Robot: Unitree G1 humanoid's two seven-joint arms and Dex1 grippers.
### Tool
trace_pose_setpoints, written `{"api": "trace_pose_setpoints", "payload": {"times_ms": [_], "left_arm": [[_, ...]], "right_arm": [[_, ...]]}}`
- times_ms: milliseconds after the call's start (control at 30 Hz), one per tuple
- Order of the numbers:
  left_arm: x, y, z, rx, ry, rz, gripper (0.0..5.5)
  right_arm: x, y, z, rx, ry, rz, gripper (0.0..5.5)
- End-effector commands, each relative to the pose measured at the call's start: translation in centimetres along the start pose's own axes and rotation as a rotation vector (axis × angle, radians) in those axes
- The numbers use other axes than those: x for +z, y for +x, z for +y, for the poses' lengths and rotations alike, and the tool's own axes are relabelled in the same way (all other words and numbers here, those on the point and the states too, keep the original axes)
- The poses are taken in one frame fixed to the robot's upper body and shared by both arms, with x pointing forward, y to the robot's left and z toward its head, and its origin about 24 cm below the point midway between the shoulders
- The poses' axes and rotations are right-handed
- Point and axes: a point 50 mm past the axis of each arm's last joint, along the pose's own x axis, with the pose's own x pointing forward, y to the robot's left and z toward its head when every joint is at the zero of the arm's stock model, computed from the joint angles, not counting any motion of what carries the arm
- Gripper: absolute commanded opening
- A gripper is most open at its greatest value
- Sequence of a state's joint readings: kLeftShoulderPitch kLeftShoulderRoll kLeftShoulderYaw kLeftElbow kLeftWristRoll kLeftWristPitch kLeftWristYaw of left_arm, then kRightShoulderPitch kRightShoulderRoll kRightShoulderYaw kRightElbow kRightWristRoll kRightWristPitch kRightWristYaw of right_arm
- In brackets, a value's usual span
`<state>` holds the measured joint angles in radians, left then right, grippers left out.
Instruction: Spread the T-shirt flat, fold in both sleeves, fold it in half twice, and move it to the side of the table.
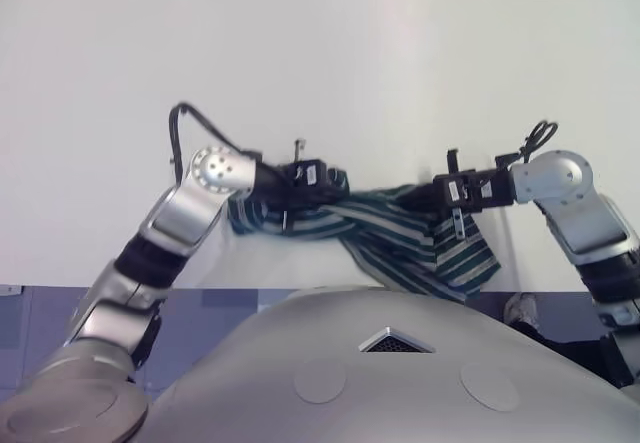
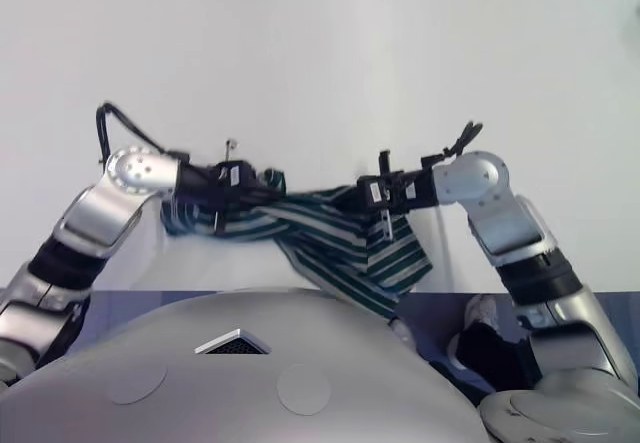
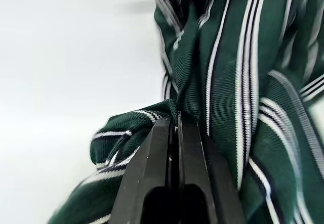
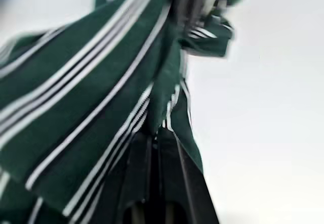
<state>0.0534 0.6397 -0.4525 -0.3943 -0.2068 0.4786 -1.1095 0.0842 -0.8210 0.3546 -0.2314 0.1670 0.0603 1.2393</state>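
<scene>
The left gripper (image 3: 174, 122) and right gripper (image 4: 154, 133) are each clamping the striped T-shirt (image 1: 400, 245), holding it bunched, apparently lifted, over the table (image 1: 420, 53).

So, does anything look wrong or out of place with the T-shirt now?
Yes. The T-shirt is not spread flat: it is bunched and twisted into a band between the left gripper and the right gripper, both shut on it, with one loose part fanning out by the right gripper. No tear is visible.

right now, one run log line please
green white-striped fabric T-shirt: bunched, strung between pincers | left pincer: shut on T-shirt | right pincer: shut on T-shirt | folds: none yet
</scene>
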Motion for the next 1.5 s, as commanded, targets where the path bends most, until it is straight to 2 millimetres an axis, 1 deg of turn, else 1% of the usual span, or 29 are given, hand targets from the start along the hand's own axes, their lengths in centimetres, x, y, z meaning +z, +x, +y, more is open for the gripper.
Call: {"api": "trace_pose_setpoints", "payload": {"times_ms": [33,100,133,200,300,333,367,433,500,533,600,633,700,767,833,867,900,933,1000,1067,1100,1133,1167,1233,1333,1400,1433,1467,1500], "left_arm": [[5.9,-4.4,1.2,0.152,0.004,-0.128,0.00],[10.3,-7.1,2.8,0.280,0.116,-0.187,0.00],[12.0,-8.2,3.0,0.326,0.168,-0.198,0.00],[14.2,-9.6,2.8,0.373,0.241,-0.216,0.00],[15.4,-10.1,2.4,0.403,0.266,-0.252,0.00],[15.6,-10.4,2.3,0.411,0.271,-0.261,0.00],[15.9,-11.0,2.1,0.427,0.290,-0.274,0.00],[17.4,-12.8,2.0,0.488,0.342,-0.342,0.00],[18.8,-14.6,2.6,0.624,0.367,-0.393,0.00],[19.0,-15.1,3.0,0.681,0.368,-0.394,0.00],[18.4,-14.8,4.0,0.742,0.333,-0.372,0.00],[17.8,-14.1,4.6,0.755,0.300,-0.359,0.00],[15.6,-11.5,6.6,0.783,0.196,-0.327,0.00],[12.5,-8.0,9.9,0.873,0.066,-0.268,0.00],[10.2,-5.2,13.9,1.030,0.001,-0.221,0.00],[9.9,-4.0,15.8,1.112,-0.004,-0.209,0.00],[10.1,-3.1,17.5,1.184,0.013,-0.199,0.00],[10.6,-2.4,18.9,1.246,0.028,-0.193,0.00],[11.2,-2.2,20.6,1.348,0.022,-0.188,0.00],[10.8,-2.5,21.4,1.416,-0.013,-0.170,0.00],[10.6,-2.5,21.6,1.427,-0.015,-0.159,0.00],[10.5,-2.4,21.7,1.424,-0.015,-0.155,0.00],[10.5,-2.2,21.7,1.420,-0.008,-0.154,0.27],[10.6,-2.0,21.8,1.430,0.018,-0.162,0.62],[11.8,-2.7,21.9,1.495,0.109,-0.196,1.11],[13.8,-3.9,21.8,1.543,0.186,-0.302,1.17],[14.5,-4.5,21.6,1.550,0.216,-0.361,1.17],[14.7,-4.8,21.2,1.544,0.238,-0.405,1.17],[14.4,-4.8,20.7,1.524,0.244,-0.434,1.17]], "right_arm": [[3.9,-4.5,-2.3,-0.191,-0.031,-0.044,0.02],[6.4,-7.4,-3.6,-0.313,-0.109,-0.045,0.02],[7.7,-8.6,-4.1,-0.366,-0.160,-0.039,0.02],[10.5,-10.3,-4.9,-0.457,-0.273,-0.046,0.02],[14.2,-11.9,-5.6,-0.547,-0.408,-0.084,0.02],[15.0,-12.4,-5.7,-0.565,-0.437,-0.082,0.02],[15.7,-13.2,-5.9,-0.592,-0.465,-0.075,0.02],[17.0,-15.0,-6.3,-0.674,-0.520,-0.071,0.02],[18.2,-16.5,-6.5,-0.736,-0.568,-0.062,0.02],[18.4,-16.7,-6.6,-0.745,-0.579,-0.052,0.02],[18.0,-16.3,-7.2,-0.740,-0.585,-0.032,0.02],[17.6,-15.7,-7.7,-0.740,-0.583,-0.020,0.02],[15.9,-13.6,-9.9,-0.762,-0.556,-0.003,0.02],[13.2,-10.1,-13.9,-0.860,-0.500,0.035,0.02],[11.0,-6.4,-18.3,-1.001,-0.523,0.161,0.02],[10.3,-4.8,-20.4,-1.086,-0.545,0.246,0.02],[10.0,-3.6,-22.0,-1.154,-0.573,0.322,0.02],[9.9,-2.7,-23.0,-1.204,-0.582,0.381,0.02],[9.9,-1.4,-23.9,-1.235,-0.592,0.457,0.02],[10.0,-0.2,-24.2,-1.250,-0.568,0.473,0.02],[9.8,0.3,-24.1,-1.239,-0.542,0.479,0.30],[9.5,0.7,-24.1,-1.228,-0.510,0.479,0.44],[9.2,0.9,-24.0,-1.221,-0.488,0.481,0.66],[9.3,0.8,-24.1,-1.269,-0.485,0.451,1.04],[10.2,-0.2,-24.4,-1.395,-0.512,0.396,1.54],[11.0,-1.5,-24.5,-1.497,-0.526,0.318,1.76],[10.9,-2.1,-24.6,-1.523,-0.510,0.293,1.76],[10.5,-2.4,-24.5,-1.520,-0.470,0.285,1.76],[9.5,-2.4,-24.4,-1.490,-0.402,0.290,1.76]]}}
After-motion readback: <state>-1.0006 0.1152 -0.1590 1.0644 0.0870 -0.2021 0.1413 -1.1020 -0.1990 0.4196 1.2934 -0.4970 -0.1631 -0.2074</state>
